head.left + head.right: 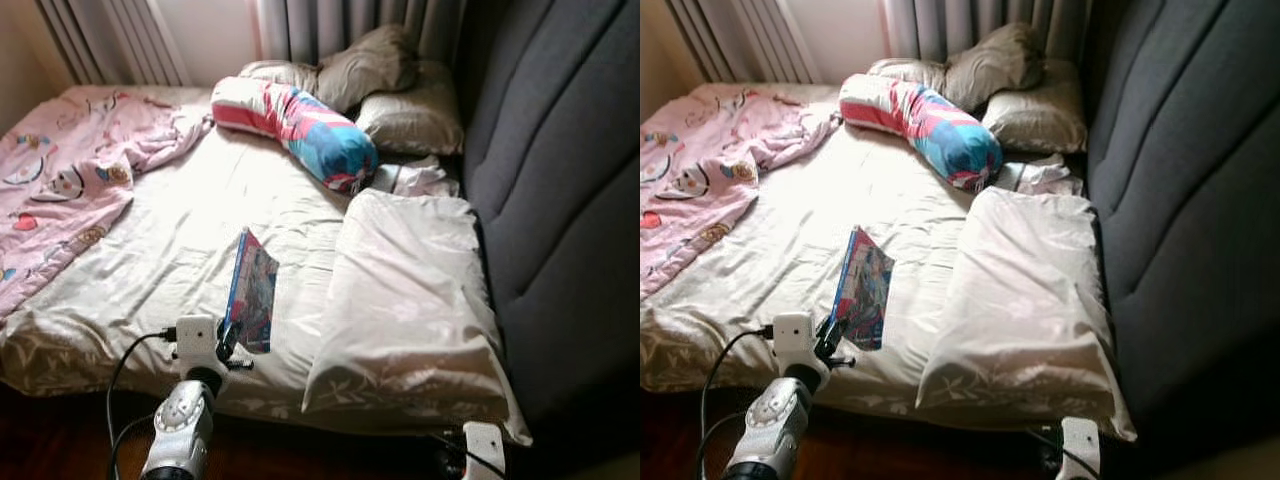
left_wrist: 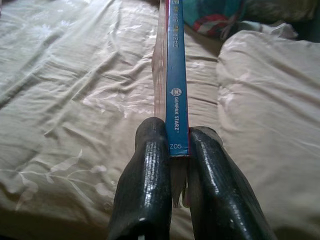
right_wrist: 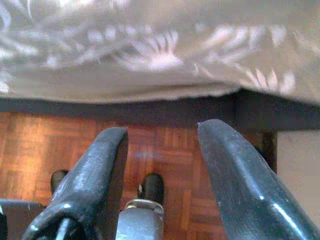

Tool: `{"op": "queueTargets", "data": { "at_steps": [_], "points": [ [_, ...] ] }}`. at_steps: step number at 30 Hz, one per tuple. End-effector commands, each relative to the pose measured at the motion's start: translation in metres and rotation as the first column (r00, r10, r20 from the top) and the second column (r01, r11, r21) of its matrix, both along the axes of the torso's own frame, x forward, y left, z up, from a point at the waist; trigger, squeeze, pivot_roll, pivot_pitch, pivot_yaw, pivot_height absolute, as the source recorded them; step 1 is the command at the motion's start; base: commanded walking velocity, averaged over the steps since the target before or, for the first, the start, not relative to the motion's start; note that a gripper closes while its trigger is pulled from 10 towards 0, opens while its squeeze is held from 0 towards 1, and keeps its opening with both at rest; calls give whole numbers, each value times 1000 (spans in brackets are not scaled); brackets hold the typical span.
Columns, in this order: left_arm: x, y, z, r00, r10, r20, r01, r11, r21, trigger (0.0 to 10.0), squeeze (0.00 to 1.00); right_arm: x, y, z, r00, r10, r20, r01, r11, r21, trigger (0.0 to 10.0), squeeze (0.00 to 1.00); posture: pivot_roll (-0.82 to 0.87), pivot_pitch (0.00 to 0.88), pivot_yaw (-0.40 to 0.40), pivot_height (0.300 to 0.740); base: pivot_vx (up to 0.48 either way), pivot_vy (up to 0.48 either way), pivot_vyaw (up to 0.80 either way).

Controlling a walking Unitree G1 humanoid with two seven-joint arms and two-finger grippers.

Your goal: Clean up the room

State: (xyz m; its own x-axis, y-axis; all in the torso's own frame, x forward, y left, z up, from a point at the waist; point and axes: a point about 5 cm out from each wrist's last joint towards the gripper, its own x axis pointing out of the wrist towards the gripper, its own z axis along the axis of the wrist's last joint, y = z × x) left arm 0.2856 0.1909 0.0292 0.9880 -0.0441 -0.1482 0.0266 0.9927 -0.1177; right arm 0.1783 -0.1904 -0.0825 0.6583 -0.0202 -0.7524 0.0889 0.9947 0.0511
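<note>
Gripping a thin blue-spined book [image 2: 177, 90] by its lower edge, the left gripper [image 2: 179, 150] holds it upright above the cream bedsheet [image 1: 180, 230], just beside the large white pillow [image 1: 410, 300]; fingers clamped against both covers. Right gripper [image 3: 162, 150] hangs low at the bed's edge over parquet floor [image 3: 30, 145]; fingers apart, holding nothing.

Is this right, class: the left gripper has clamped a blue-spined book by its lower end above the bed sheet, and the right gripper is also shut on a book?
Not quite. The left gripper does clamp the blue-spined book above the bed sheet. But the right wrist view shows the right gripper open, holding nothing, above the parquet floor by the bed's edge.
</note>
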Motion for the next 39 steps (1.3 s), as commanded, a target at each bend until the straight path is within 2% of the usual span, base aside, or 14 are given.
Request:
{"op": "queueTargets", "data": {
  "at_steps": [1, 9, 16, 28, 39],
  "points": [
    [4, -1, 7, 999, -5, 32, 5, 1000, -2, 10000, 0, -4, -2, -2, 1000, 4, -12, -4, 1000, -5, 10000, 0, -43, 41, 31, 740, 281, 0, 0],
    [5, -2, 8, 999, -17, 35, 17, 1000, -7, 10000, 0, -5, -1, -2, 1000, -5, -12, 5, 1000, 3, 10000, 0, -47, 43, 33, 740, 35, 0, 0],
    [5, -6, 6, 998, -66, 5, 66, 998, -4, 10000, 0, -6, -1, -2, 1000, -11, -13, 11, 1000, 9, 10000, 0, -46, 48, 33, 740, 0, 0, 0],
    [8, -1, 8, 996, -84, -4, 84, 996, 18, 10000, 0, -6, -2, -2, 1000, -13, -8, 13, 1000, 12, 10000, 0, -52, 53, 30, 740, 0, 0, 0],
    [13, -1, 10, 989, -147, -15, 147, 988, 55, 10000, 0, -6, -2, -2, 1000, -3, 0, 3, 1000, 11, 10000, 0, -48, 45, 22, 740, 0, 0, 0]
  ]
}}
